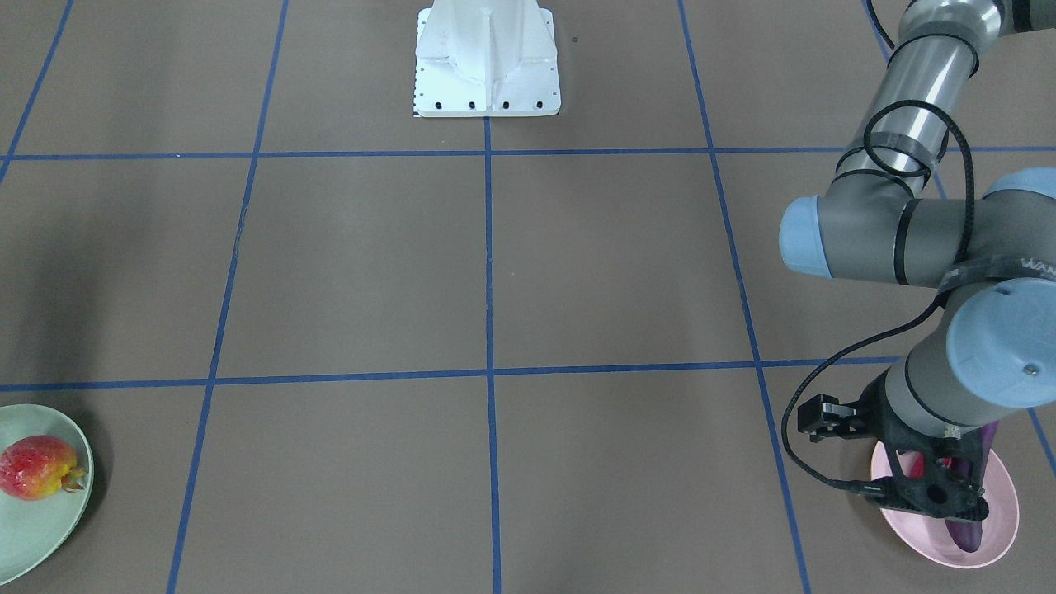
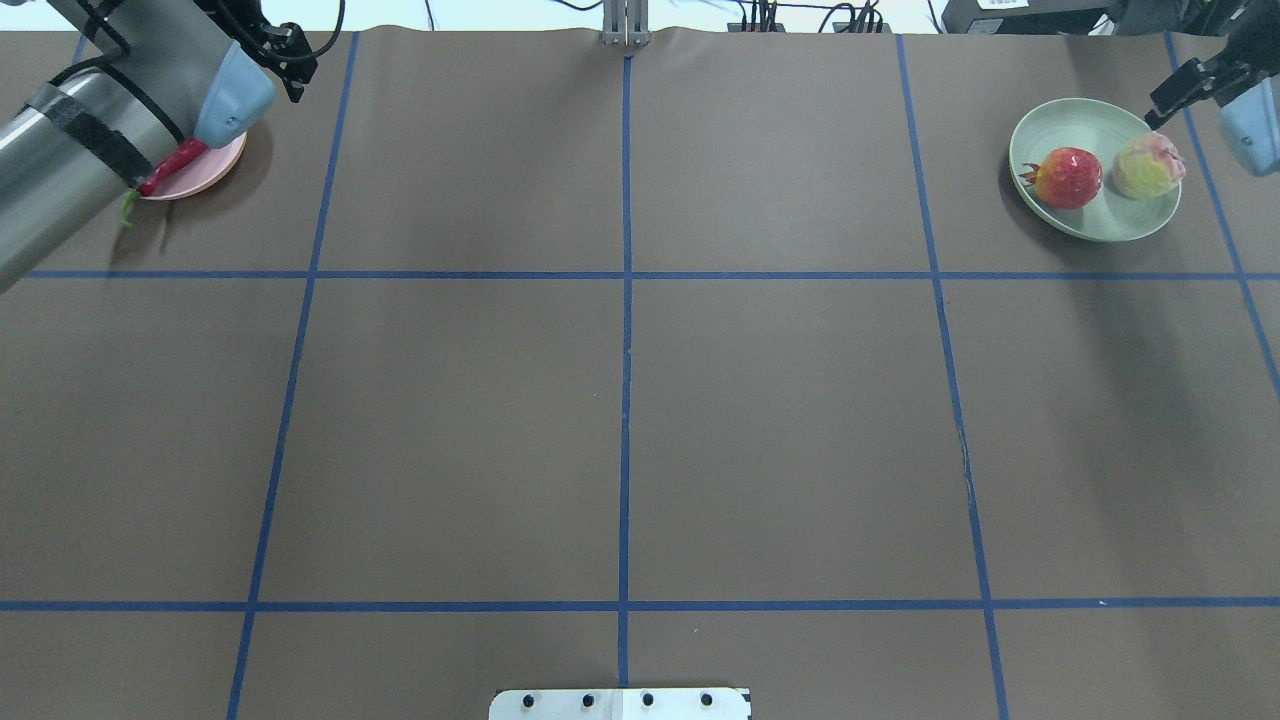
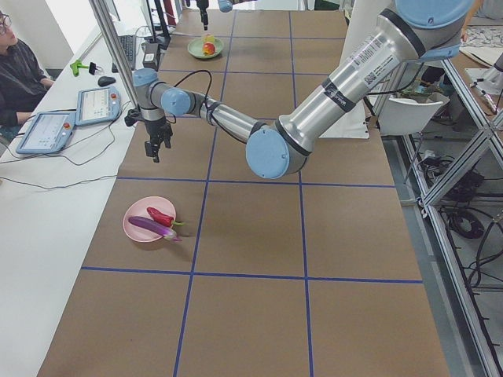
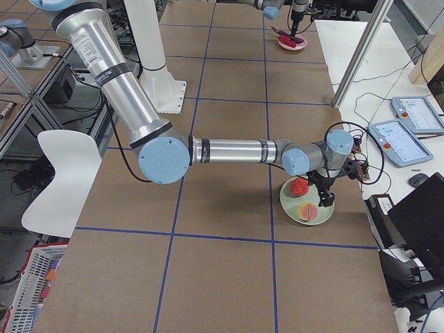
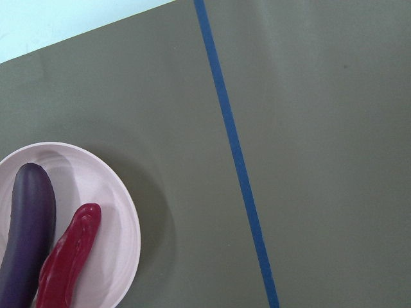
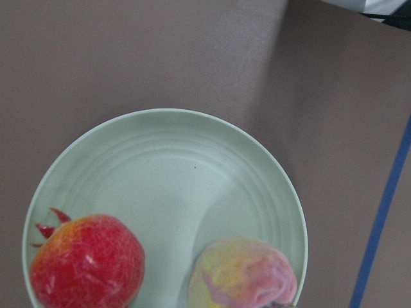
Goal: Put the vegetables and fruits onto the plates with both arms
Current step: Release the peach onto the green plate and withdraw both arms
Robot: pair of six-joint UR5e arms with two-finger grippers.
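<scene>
The pale pink plate (image 1: 994,536) holds the purple eggplant (image 5: 26,237) and the red chili pepper (image 5: 67,263) side by side, as the exterior left view also shows (image 3: 149,221). My left gripper (image 1: 949,503) hangs beside that plate, empty, and its jaws look spread. The mint green plate (image 2: 1095,125) holds the red-and-yellow fruit (image 2: 1068,177) and the peach (image 2: 1148,165). My right gripper (image 4: 326,201) hovers over this plate's outer rim. It is open. Neither wrist view shows fingers.
The brown table is marked with blue tape lines. The white robot base (image 1: 487,62) stands at the middle of the robot's edge. An operator, tablets and cables (image 3: 71,118) lie on the white bench beyond the table's far side.
</scene>
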